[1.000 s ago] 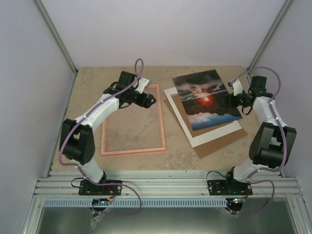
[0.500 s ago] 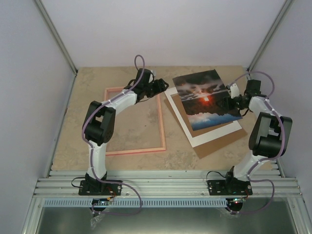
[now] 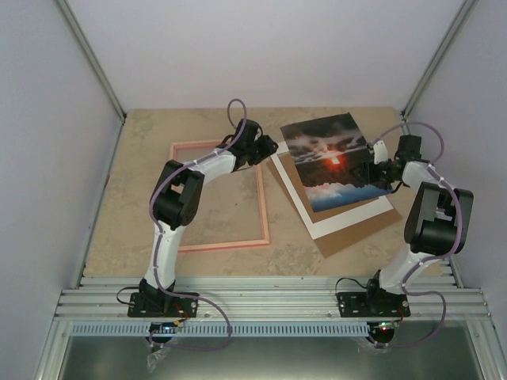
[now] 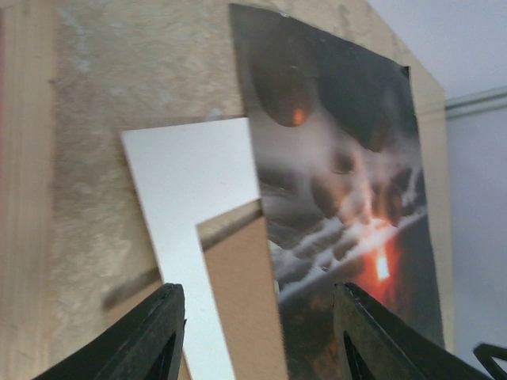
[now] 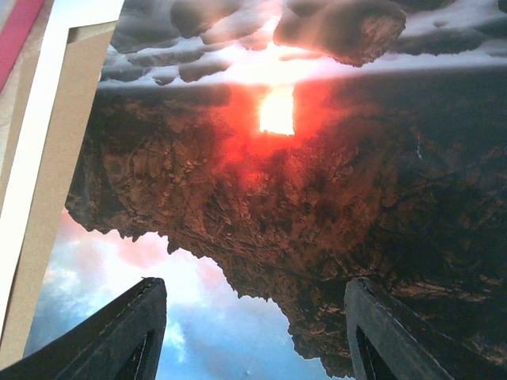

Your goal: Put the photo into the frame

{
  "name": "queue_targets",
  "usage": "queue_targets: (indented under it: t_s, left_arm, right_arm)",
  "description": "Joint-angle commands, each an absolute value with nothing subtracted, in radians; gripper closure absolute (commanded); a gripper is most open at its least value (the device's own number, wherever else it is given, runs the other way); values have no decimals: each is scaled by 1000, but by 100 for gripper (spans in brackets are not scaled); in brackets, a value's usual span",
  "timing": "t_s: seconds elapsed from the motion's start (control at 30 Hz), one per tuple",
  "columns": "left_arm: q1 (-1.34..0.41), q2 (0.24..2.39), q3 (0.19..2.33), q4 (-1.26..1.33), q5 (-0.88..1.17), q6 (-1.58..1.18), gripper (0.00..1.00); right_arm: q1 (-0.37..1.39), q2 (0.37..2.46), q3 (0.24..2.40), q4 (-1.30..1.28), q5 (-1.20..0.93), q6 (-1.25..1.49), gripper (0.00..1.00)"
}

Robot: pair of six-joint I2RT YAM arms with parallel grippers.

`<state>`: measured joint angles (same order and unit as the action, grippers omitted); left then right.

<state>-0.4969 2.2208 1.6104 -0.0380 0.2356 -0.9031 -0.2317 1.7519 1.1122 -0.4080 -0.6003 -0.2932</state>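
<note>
photo [image 3: 329, 154]: flat on top of the pile at the right of the table [image 3: 127, 166], lying askew, outside the frame and just beside it; part of the right edge covered from above by the claw there.
frame [image 3: 223, 245]: flat on the table left of the pile, bare tabletop showing through the opening; far right corner hidden under the left arm [image 3: 207, 164]; in the left wrist view only a blurred pale strip at the left edge, cut off.
white sheet [image 3: 348, 220]: under the photo, with its near and left sides and part of its cut-out window showing, the rest covered.
brown board [image 3: 360, 236]: bottom of the pile, a near strip, a left strip and a part inside the white sheet's window on show.
left claw [image 3: 272, 147]: over the far left corner of the pile, between frame and photo; fingers [image 4: 150, 340] apart, released, nothing between them; finger bases cut off at the bottom of the wrist view.
right claw [image 3: 369, 169]: low at the photo's right edge; fingers [image 5: 119, 340] spread wide, released, the print filling the whole gap below; touching the print or just above it, cannot tell.
pink sliver [image 5: 16, 32]: top left corner of the right wrist view, cut off, too little showing to name.
</note>
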Motion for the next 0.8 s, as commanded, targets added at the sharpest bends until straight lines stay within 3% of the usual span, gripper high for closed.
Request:
queue_targets:
  t_s: [0.0, 0.53, 0.77]
  left_arm:
    - [-501, 2260, 1654, -51, 191, -930, 48]
    - [-505, 2414, 1830, -234, 104, -949, 50]
    - [-505, 2468, 1854, -164, 227, -992, 57]
  right_arm:
    - [-231, 1749, 1092, -360, -587, -272, 37]
    - [-232, 1744, 1080, -342, -571, -267, 38]
    - [-232, 1749, 1080, -338, -565, -268, 38]
